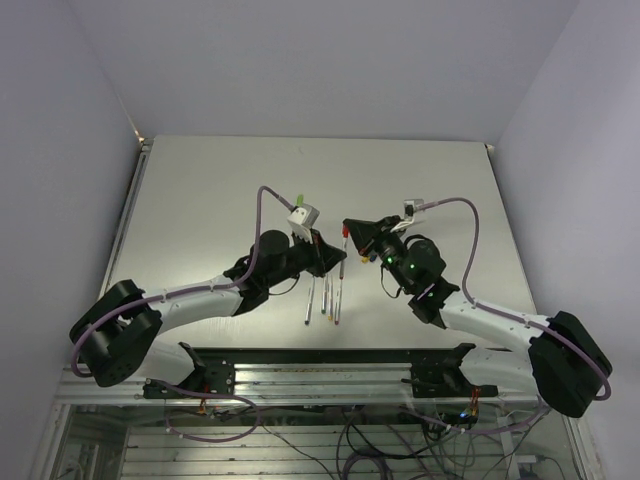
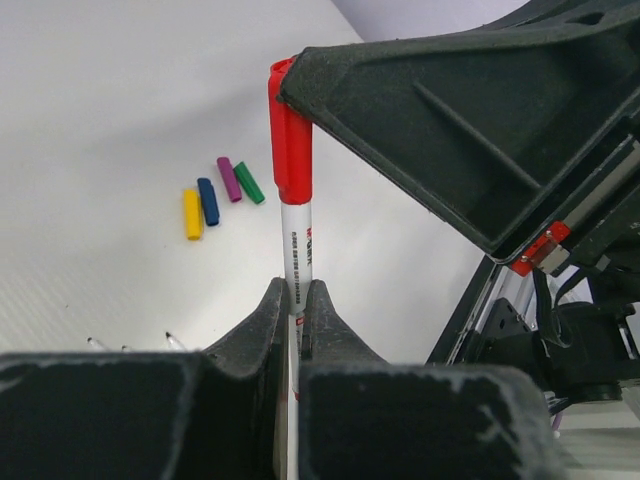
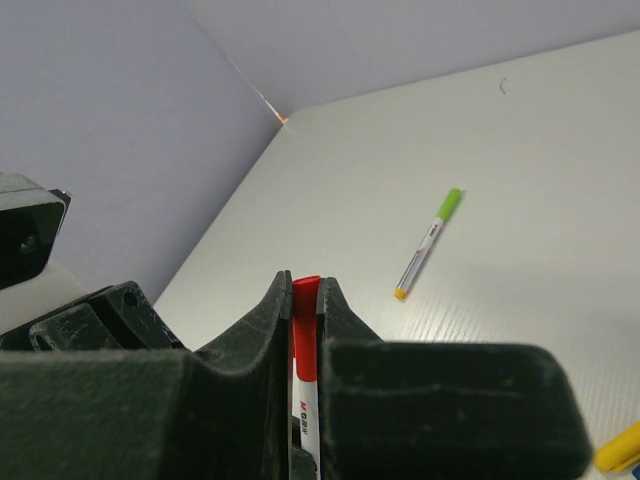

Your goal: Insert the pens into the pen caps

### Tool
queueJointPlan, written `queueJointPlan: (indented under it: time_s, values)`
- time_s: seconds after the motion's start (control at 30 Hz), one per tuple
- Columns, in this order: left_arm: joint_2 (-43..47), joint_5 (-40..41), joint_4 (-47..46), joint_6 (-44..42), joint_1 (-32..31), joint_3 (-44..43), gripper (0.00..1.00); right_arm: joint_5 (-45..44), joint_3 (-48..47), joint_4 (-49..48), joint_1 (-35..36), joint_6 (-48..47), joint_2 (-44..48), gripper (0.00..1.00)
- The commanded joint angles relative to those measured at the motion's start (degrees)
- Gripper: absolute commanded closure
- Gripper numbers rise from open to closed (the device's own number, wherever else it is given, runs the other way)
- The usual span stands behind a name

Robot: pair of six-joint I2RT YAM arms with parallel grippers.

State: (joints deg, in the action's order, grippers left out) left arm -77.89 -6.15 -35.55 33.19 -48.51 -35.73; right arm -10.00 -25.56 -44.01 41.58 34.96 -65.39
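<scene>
Left claw [image 2: 296, 292] is clenched on the white barrel of a pen [image 2: 297, 250], its two fingers [image 2: 265, 320] pressed against the barrel from either side. The pen stands out from the tips, and its far end runs into the open mouth of the red cap [image 2: 290, 140]; how deep it sits I cannot tell. Right claw [image 3: 303, 292] is clenched on that same red cap from the opposite side, with the cap wedged between its fingers and the white barrel showing below. In the top view the two claws meet tip to tip above the middle of the bench [image 1: 200, 190], with the red cap between them.

On the bench beyond the left claw, well apart from the held pen, lie four more caps. The yellow cap [image 2: 192, 214] and blue cap [image 2: 208, 201] lie just beside each other, and the purple cap [image 2: 230, 179] and green cap [image 2: 249, 183] form a second pair close by. Several loose pens [image 1: 325, 298] lie roughly parallel on the bench below the claws, toward the arm bases. Farther out, a green-ended pen [image 3: 425, 245] lies alone on the bench, well apart from the others.
</scene>
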Motion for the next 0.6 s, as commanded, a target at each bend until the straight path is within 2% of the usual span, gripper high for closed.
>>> queueJointPlan:
  time_s: [0.0, 0.33, 0.43, 0.57]
  values:
    - [4.89, 7.86, -15.68, -1.55, 2.63, -3.97, 0.93, 5.58, 1.87, 14.17, 4.00, 0.02, -3.15, 1.00]
    - [4.38, 6.83, -8.09, -0.84, 2.64, -1.07, 0.93, -2.85, -9.51, 18.89, 4.14, -6.33, -3.05, 0.99]
    - [4.26, 7.95, -5.24, -0.78, 2.63, 0.86, 0.93, -5.60, -12.39, 19.23, 4.19, -8.12, -1.83, 0.81]
    - [3.65, 10.40, -1.24, -1.59, 2.64, 1.72, 0.93, -8.51, -14.20, 19.23, 4.15, -9.39, 2.10, 0.66]
